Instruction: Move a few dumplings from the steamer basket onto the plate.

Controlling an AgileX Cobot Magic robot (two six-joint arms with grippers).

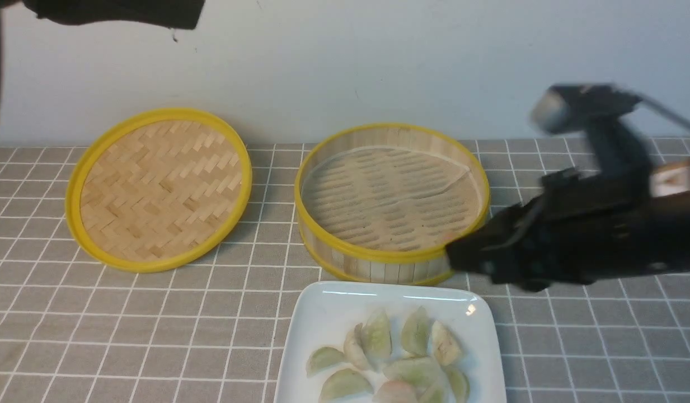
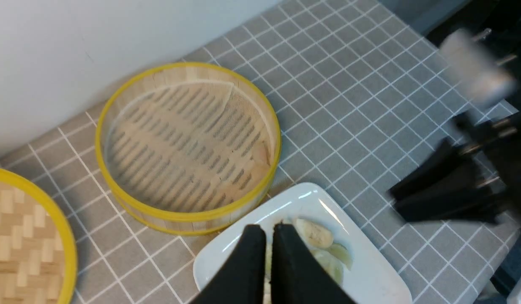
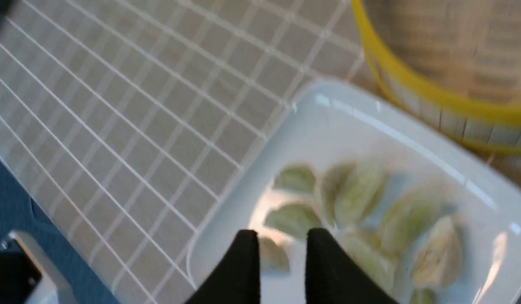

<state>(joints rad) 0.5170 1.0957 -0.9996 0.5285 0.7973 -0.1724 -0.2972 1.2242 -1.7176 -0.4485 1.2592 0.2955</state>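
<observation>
The steamer basket (image 1: 389, 258) stands at the middle back, and a pale dumpling lies inside on its paper-lined slat floor, by the right front rim. Just in front of it, the white plate (image 1: 333, 313) holds several pale green and whitish dumplings (image 1: 389, 358). My right gripper (image 1: 455, 256) is motion-blurred. It hovers by the basket's right front rim, above the plate's far right corner. In the right wrist view its fingertips (image 3: 247, 238) stand a little apart over the dumplings (image 3: 357, 190), with nothing between them. My left gripper (image 2: 266, 230) hangs high over the plate (image 2: 370, 274), shut and empty.
The flat woven lid (image 1: 160, 190) with a yellow rim lies at the back left on the grey checked tablecloth (image 1: 126, 336). A pale wall rises close behind the basket and lid. Part of my left arm (image 1: 115, 11) shows dark at the top left.
</observation>
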